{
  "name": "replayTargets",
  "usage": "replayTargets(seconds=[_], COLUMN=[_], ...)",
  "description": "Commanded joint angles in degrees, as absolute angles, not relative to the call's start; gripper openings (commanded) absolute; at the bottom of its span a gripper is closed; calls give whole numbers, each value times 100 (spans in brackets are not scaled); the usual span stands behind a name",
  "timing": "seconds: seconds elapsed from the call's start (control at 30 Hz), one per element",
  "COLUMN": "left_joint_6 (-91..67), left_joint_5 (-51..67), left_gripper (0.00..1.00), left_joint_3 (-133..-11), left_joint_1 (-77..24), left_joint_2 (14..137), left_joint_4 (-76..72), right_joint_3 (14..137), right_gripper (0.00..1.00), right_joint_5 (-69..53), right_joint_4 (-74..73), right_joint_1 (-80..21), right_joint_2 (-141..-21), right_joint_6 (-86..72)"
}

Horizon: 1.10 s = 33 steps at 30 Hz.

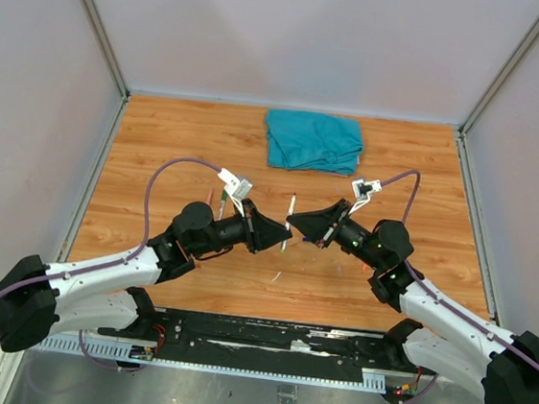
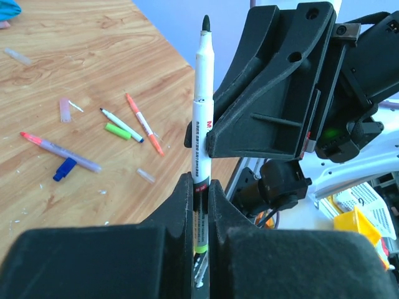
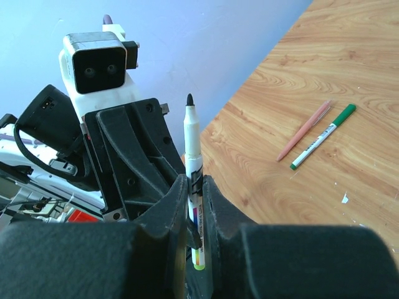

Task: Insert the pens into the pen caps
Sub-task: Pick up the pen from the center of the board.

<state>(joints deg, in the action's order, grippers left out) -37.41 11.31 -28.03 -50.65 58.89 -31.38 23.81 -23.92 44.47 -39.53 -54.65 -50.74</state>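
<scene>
- One pen [image 2: 202,106] is held in the air between the two arms, over the middle of the table [image 1: 161,133], at 6 o'clock from the cloth [image 1: 315,139].
- The left gripper [image 2: 199,184] is clamped on the barrel near its green-banded end. The right gripper [image 3: 193,182] is clamped on the same barrel just beside it, from the opposite side.
- The step in hand is judged to be a handover or regrasp, since the pen is gripped by both at once and no cap is held.
- It is done well if only one gripper is released, and only once the other grip is seen to be firm. Otherwise the pen can be dropped or twisted.
- No pull or turn should be applied while both are clamped, as the thin barrel could be bent or slid askew.
- Enough of the tip end should be left free of the fingers for a cap to be pushed on.
- In both wrist views the long axis is seen running from 6 to 12 o'clock, with the bare black tip at 12.
- In the top view the axis is also laid close to 12–6. The tip is judged to be at 12, toward the cloth, though it is too small for certainty.
- A green cap [image 2: 117,131] is seen on the table at 9 o'clock from the pen in the left wrist view, well apart. It is judged the likely match.
</scene>
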Motion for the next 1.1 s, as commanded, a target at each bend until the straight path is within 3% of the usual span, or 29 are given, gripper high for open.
replayTargets(seconds=[0.0, 0.17, 0.37, 0.53, 0.83, 1.07], left_joint_6=[-3625, -3427, -3070, -2793, -2549, -2558], left_joint_5=[1005, 666, 623, 303, -193, -288], left_gripper=[1, 0, 0, 1, 0, 1], left_joint_3=[-3036, -3026, -3044, -3034, -2953, -2925], left_joint_1=[-5097, -5097, -5095, -5097, -5089, -5089], left_joint_2=[5935, 5776, 5590, 5327, 4944, 4981], left_joint_4=[-3155, -2751, -2272, -1501, -599, -462], right_joint_3=[2386, 2390, 2609, 3077, 3737, 4292], right_gripper=[1, 7, 33, 45, 54, 53], right_joint_5=[-2555, -2313, -1588, -546, 1531, 1554], right_joint_4=[4651, 3848, 2279, 441, -1734, -2602], right_joint_1=[-4064, -4061, -4053, -4054, -4038, -3605], right_joint_2=[-5360, -4996, -4351, -3988, -4361, -5244], right_joint_6=[-4897, -4402, -3457, -2615, -2004, -1957])
